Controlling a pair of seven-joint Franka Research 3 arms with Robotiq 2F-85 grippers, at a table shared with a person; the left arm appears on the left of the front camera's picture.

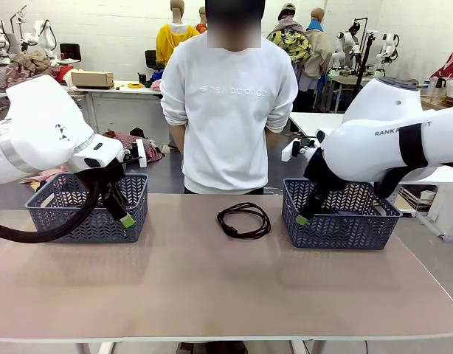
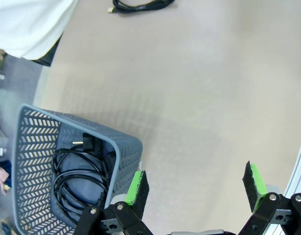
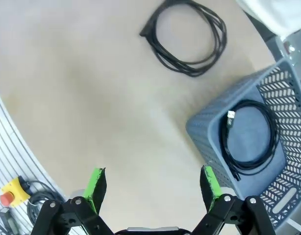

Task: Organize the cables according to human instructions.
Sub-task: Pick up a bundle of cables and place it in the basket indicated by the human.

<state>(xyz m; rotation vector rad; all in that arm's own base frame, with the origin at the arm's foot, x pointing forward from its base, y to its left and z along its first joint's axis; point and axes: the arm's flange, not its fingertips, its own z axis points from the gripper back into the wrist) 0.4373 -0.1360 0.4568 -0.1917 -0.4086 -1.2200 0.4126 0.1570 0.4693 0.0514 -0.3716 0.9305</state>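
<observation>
The cable (image 1: 243, 220) coiled loose on the tabletop (image 1: 212, 287) looks light and floppy, so we'd pinch its bundled strands with either empty, wide-open claw (image 2: 194, 188).

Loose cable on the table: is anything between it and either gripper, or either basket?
Nothing visible. The cable lies alone on bare tabletop between the two baskets. The left gripper and right gripper hang open beside the left basket and right basket, with open table across to it.
</observation>
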